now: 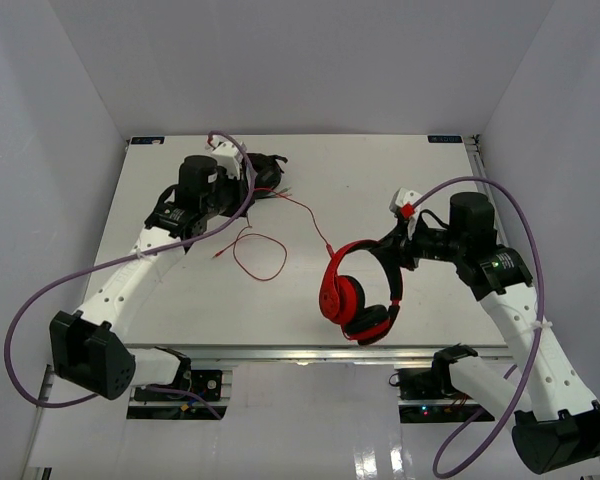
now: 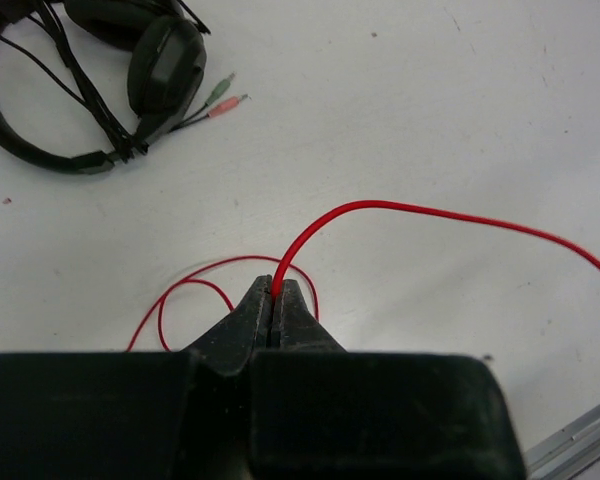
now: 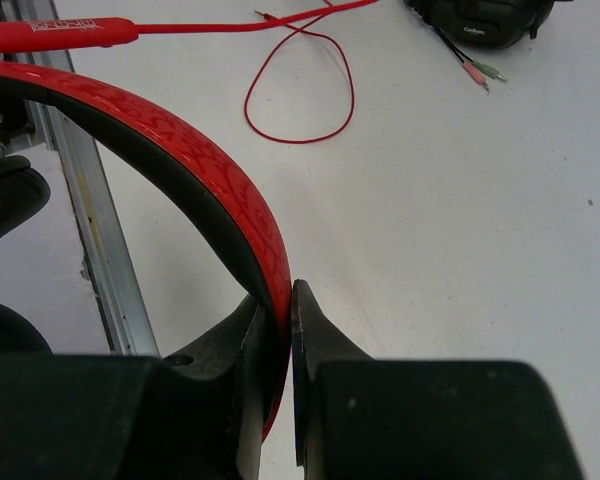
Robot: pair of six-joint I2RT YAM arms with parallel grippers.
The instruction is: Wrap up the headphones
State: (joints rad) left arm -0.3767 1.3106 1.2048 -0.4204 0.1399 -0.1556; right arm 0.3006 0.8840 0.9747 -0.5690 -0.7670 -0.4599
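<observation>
The red headphones [image 1: 355, 295] hang near the table's front edge, right of centre. My right gripper [image 1: 392, 243] is shut on their red headband [image 3: 220, 190] and holds them up. Their thin red cable [image 1: 300, 212] runs from the headphones up and left across the table, with a loop [image 1: 260, 258] lying in the middle. My left gripper [image 1: 265, 188] is shut on the cable [image 2: 400, 210] at the back left, well above the table. The cable's loop shows behind the fingers in the left wrist view [image 2: 195, 290] and in the right wrist view [image 3: 300, 90].
Black headphones [image 1: 270, 170] with a bundled cable and pink and green plugs [image 2: 220, 100] lie at the back left, close to my left gripper. The table's metal front rail [image 3: 90, 230] runs under the red headphones.
</observation>
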